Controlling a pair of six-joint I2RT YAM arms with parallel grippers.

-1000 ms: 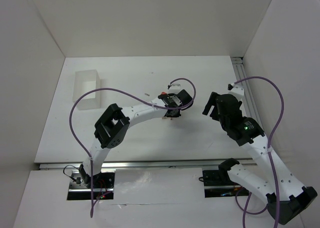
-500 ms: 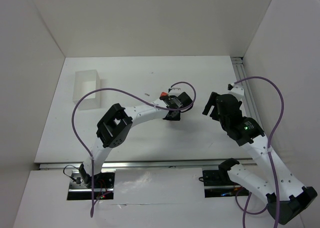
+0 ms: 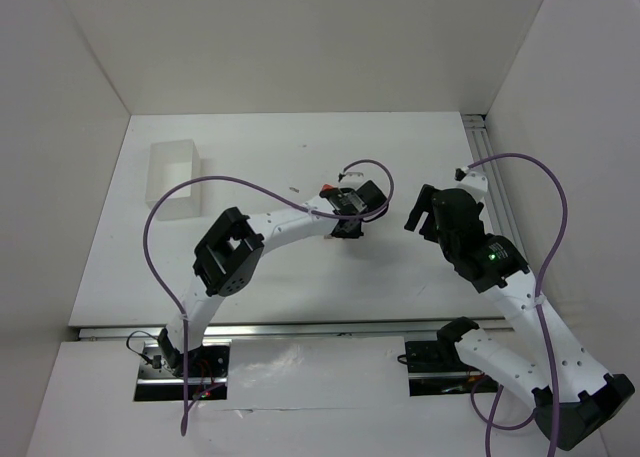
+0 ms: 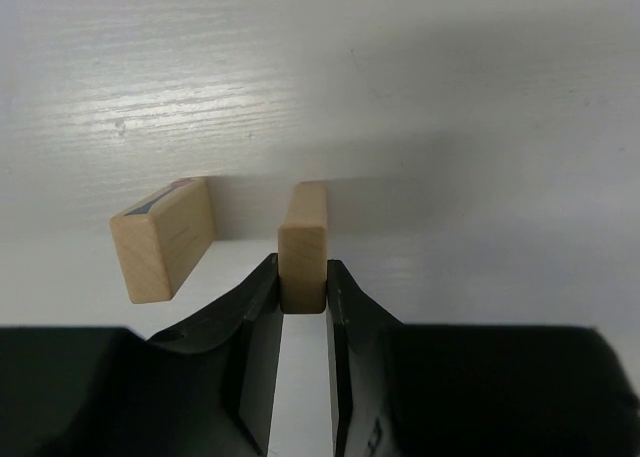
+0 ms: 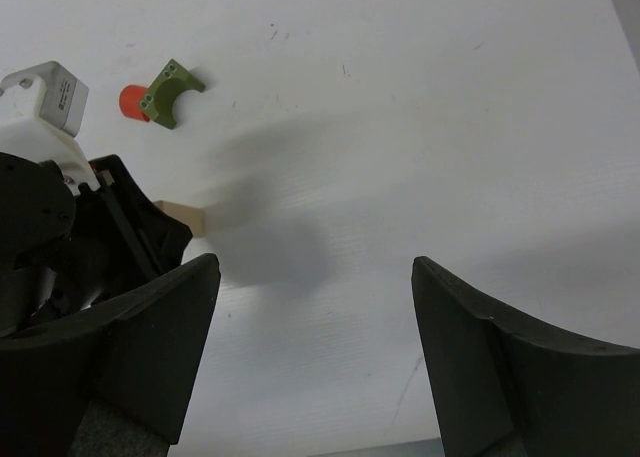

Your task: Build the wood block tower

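Observation:
My left gripper [image 4: 303,299] is shut on a narrow pale tan block [image 4: 303,242], whose far end reaches down to the white table. A second tan block [image 4: 163,239] stands tilted just left of it, apart from it, with a dark edge on top. In the top view the left gripper [image 3: 346,220] is at mid-table, with a red piece [image 3: 327,190] just beyond it. The right wrist view shows a dark green arch block [image 5: 170,92] lying against the red piece [image 5: 131,102], and a tan block [image 5: 186,218] by the left gripper. My right gripper [image 5: 315,267] is open and empty, to the right [image 3: 424,213].
A white rectangular box [image 3: 173,177] stands at the far left of the table. A metal rail [image 3: 500,192] runs along the right edge. White walls enclose the table on three sides. The left arm's purple cable [image 3: 200,187] loops over the table.
The left wrist has shifted only slightly near the red piece, still holding the tan block. The right arm has not moved.

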